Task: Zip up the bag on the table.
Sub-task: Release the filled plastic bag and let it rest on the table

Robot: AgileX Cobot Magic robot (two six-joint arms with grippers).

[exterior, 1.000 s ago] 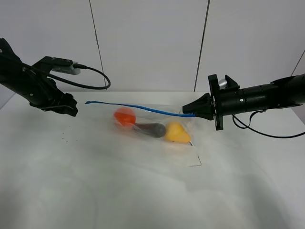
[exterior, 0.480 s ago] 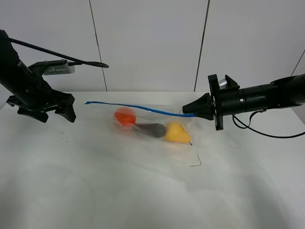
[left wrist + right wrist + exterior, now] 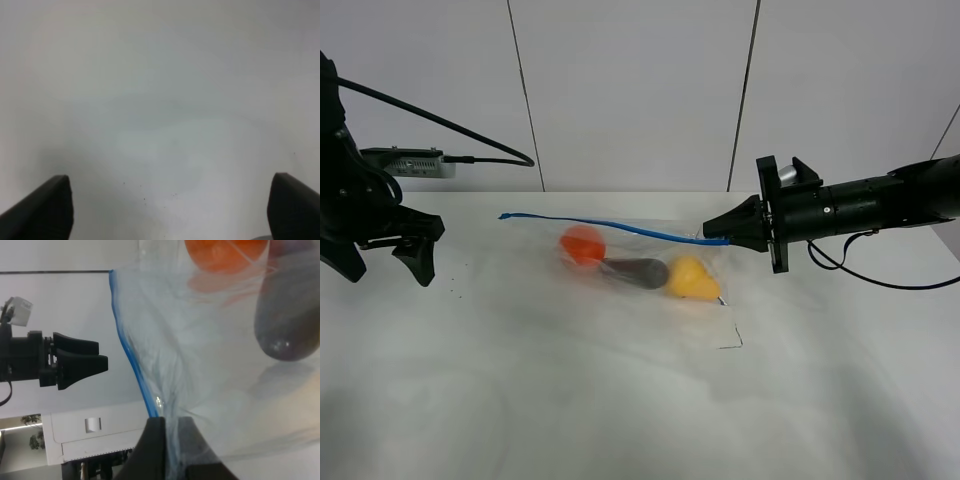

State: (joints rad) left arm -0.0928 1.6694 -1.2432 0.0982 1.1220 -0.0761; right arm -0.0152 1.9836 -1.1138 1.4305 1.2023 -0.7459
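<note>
The left gripper (image 3: 388, 270) has swung to the frame's far left, jaws wide, while the right gripper (image 3: 721, 238) pinches the blue zipper strip (image 3: 610, 226) of the bag (image 3: 632, 250), mid-frame on the table (image 3: 620, 420), seemingly light, limp, slippery and best gripped by that stiffer strip.

Clear crinkly bag (image 3: 632, 252), prob. plastic

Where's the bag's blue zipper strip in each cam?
Exterior high: zipper strip crosses mid-picture, its right end pinched in the right tool.
Left wrist: not in it, only table.
Right wrist: zipper strip runs away from the right tool, past the orange item.
Shared landmark: orange item, exterior and right wrist.
</note>
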